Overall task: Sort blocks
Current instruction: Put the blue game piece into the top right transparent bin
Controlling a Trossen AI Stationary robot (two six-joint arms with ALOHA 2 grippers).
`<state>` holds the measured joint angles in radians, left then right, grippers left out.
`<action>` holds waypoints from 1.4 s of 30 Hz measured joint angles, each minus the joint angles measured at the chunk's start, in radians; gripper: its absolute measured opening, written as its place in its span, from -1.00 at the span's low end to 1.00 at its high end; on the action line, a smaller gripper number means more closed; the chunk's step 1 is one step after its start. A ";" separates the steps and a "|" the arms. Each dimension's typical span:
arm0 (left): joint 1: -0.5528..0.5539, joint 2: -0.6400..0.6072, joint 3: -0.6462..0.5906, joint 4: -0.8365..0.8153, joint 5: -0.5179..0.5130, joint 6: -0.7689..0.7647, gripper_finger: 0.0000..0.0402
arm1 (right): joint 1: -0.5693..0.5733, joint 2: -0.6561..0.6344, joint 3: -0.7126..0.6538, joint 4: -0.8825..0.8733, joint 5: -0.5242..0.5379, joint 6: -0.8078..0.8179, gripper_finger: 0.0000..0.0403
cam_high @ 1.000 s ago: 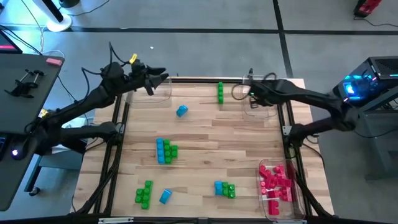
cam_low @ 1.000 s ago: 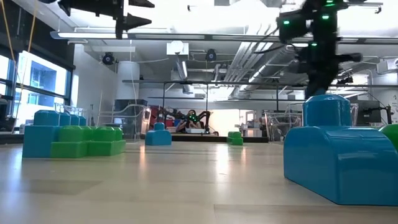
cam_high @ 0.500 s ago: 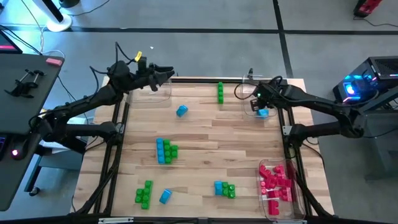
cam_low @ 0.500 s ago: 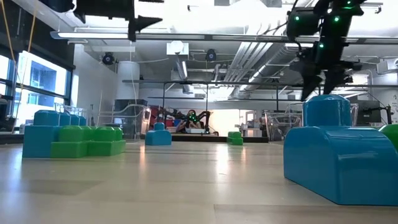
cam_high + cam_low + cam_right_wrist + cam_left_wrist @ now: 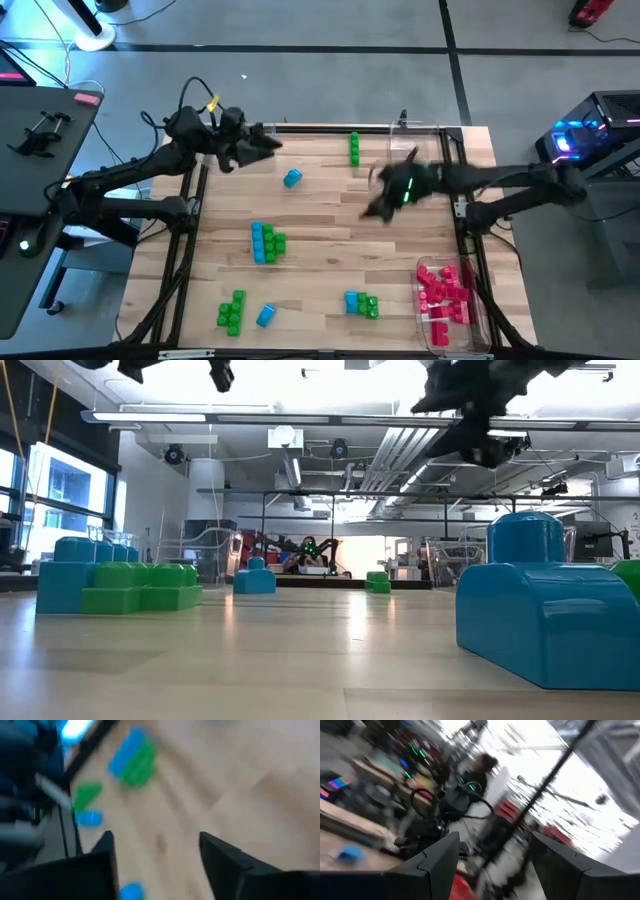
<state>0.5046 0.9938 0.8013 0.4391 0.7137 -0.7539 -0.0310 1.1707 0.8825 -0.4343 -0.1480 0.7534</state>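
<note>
No legible text, labels, brands, numbers or signs found in any view at this moment.

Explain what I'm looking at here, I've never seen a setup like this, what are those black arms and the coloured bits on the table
Two dark robot arms work at a wooden table. One picture looks straight down, one looks level across the tabletop, and two come from cameras on the wrists. Small green, blue and pink blocks lie scattered: a blue and green cluster, a green stack, and pink blocks in a clear tray. The left gripper hangs open near the far left corner; the right gripper is over the middle. Neither holds anything.
</note>
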 joint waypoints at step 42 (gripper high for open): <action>-0.639 0.001 -0.103 -0.320 -0.400 0.067 0.13 | 0.433 0.879 0.741 -0.369 0.148 -0.379 -1.00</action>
<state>-0.1349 0.9947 0.6979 0.1196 0.3134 -0.6868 0.4024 2.0495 1.6238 -0.8035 -0.0002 0.3743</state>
